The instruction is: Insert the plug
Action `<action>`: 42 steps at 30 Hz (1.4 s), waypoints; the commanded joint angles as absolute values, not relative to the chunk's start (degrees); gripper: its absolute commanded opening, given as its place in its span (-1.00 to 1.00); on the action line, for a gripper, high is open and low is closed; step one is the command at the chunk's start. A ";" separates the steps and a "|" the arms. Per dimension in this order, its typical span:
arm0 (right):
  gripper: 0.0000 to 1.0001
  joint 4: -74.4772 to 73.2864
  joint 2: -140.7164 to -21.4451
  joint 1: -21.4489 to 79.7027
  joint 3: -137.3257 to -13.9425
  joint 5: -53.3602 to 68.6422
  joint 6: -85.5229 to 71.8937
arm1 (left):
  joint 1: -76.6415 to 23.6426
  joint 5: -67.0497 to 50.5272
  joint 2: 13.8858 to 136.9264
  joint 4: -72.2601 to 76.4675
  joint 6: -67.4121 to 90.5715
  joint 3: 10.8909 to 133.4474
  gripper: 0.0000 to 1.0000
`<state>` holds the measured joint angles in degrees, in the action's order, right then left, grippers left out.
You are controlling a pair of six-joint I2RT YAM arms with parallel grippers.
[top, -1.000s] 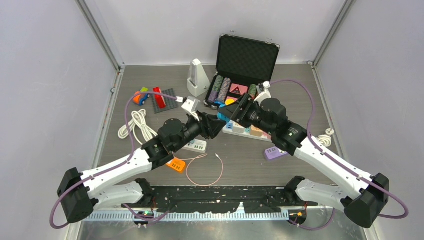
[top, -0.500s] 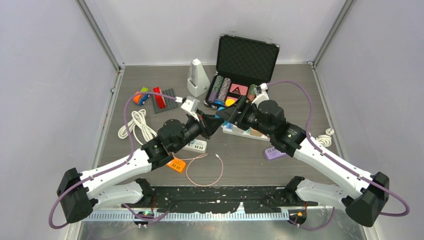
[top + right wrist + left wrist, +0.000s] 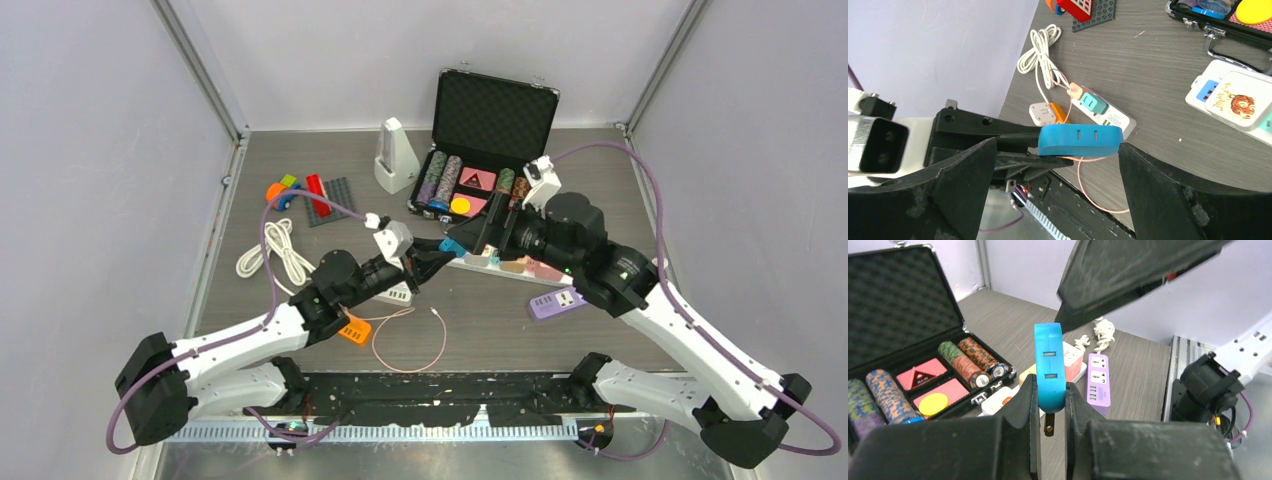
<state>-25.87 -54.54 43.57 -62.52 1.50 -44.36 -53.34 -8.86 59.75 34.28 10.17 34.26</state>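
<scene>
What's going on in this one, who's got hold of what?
The left gripper is clamped on a blue plug adapter, holding it above the table between the two arms. The right gripper is open, its fingers standing either side of the adapter without gripping it. The adapter is not plugged in yet; the white power strip and purple power strip lie on the table.

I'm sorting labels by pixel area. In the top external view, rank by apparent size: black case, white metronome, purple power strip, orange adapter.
Largest to smallest:
black case
white metronome
purple power strip
orange adapter
</scene>
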 commanded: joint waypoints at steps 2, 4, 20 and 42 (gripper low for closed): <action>0.90 -39.08 -53.26 43.84 -69.40 3.60 -37.00 | -53.15 -17.18 59.74 45.32 -1.85 31.89 -1.00; 0.90 -42.55 -53.34 43.85 -70.77 2.61 -37.43 | -53.26 -18.77 60.00 45.74 -4.24 31.74 -1.00; 0.90 -47.20 -56.73 43.81 -72.03 6.47 -33.49 | -55.19 -24.46 62.22 52.61 -5.04 30.35 -1.00; 0.02 -49.14 -60.23 40.97 -71.97 16.10 -35.35 | -55.37 -25.95 61.57 52.93 -5.96 29.08 -0.84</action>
<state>-47.88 -59.53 41.85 -70.32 14.90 -35.33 -55.02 -26.63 62.72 47.31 -5.54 29.10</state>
